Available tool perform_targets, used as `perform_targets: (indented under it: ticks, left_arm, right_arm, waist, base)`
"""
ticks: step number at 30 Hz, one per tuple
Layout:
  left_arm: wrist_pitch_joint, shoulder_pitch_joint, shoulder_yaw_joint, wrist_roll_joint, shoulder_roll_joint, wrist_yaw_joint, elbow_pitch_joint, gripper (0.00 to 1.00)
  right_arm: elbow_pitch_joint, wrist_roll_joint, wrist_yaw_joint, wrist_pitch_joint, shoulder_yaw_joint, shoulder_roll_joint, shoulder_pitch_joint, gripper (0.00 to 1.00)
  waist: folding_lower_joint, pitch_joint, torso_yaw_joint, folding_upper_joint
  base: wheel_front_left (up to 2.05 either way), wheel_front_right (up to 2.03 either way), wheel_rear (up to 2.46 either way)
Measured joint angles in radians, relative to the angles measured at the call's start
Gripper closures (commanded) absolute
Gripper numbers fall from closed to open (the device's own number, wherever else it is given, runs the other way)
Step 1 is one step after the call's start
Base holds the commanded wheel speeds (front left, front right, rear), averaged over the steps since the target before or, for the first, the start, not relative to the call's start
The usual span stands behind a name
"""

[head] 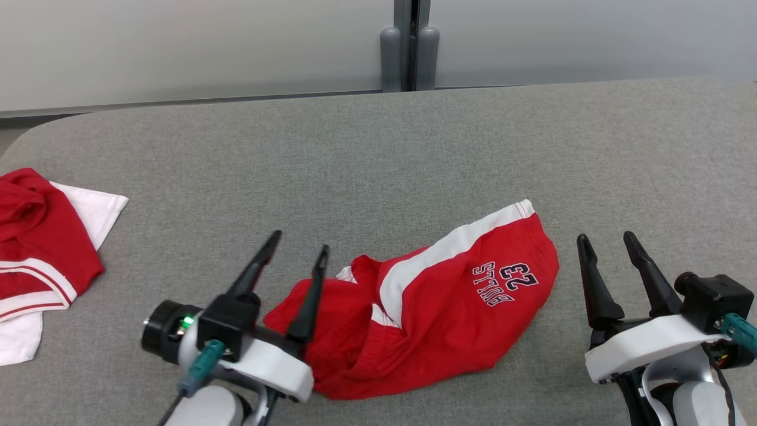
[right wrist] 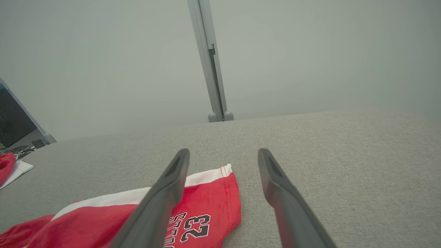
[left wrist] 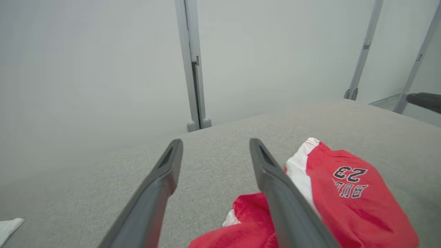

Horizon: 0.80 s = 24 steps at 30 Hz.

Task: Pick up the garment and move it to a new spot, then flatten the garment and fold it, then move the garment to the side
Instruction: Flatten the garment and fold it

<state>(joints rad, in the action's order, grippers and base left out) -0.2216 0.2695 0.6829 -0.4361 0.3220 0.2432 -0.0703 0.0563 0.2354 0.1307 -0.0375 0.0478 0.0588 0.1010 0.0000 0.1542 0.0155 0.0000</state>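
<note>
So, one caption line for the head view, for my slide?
Crumpled red Bulls 23 shorts lie on grey table between open left pincer and open right pincer.

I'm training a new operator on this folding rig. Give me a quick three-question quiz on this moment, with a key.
1. True or false: the left gripper and the right gripper both stand open, holding nothing.
2. Which number is printed on the red shorts? A 32, B 23, C 45.
3. Fill in: a second red and white garment lies near the table's ___ edge.
Key: 1 true; 2 B; 3 left.
</note>
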Motion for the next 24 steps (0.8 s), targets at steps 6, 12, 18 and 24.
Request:
perform_targets:
  ticks: [6, 12, 18, 24]
  left_arm:
    - [-0.015, -0.041, -0.131, -0.06, 0.058, 0.064, 0.009, 0.0]
    - [-0.027, -0.112, -0.236, -0.116, 0.102, 0.09, 0.021, 0.0]
    - [-0.035, -0.178, -0.281, -0.139, 0.129, 0.083, 0.031, 0.0]
    - [-0.035, -0.216, -0.269, -0.139, 0.134, 0.076, 0.046, 0.0]
  right_arm:
    - [-0.006, -0.006, 0.0, -0.01, -0.002, 0.003, -0.014, 0.0]
    - [-0.009, -0.006, 0.0, -0.017, -0.001, 0.014, -0.022, 0.0]
    - [-0.012, -0.001, 0.0, -0.025, 0.002, 0.02, -0.038, 0.0]
    - [-0.013, -0.002, 0.0, -0.033, 0.006, 0.026, -0.044, 0.0]
  waist:
    - [0.0, -0.018, 0.006, 0.0]
    - [0.0, -0.04, 0.012, 0.0]
    - [0.0, -0.062, 0.014, 0.0]
    - [0.0, -0.079, 0.011, 0.0]
  base:
    - [0.0, 0.0, 0.0]
    - [0.0, 0.0, 0.0]
    - [0.0, 0.0, 0.0]
    - [0.0, 0.0, 0.0]
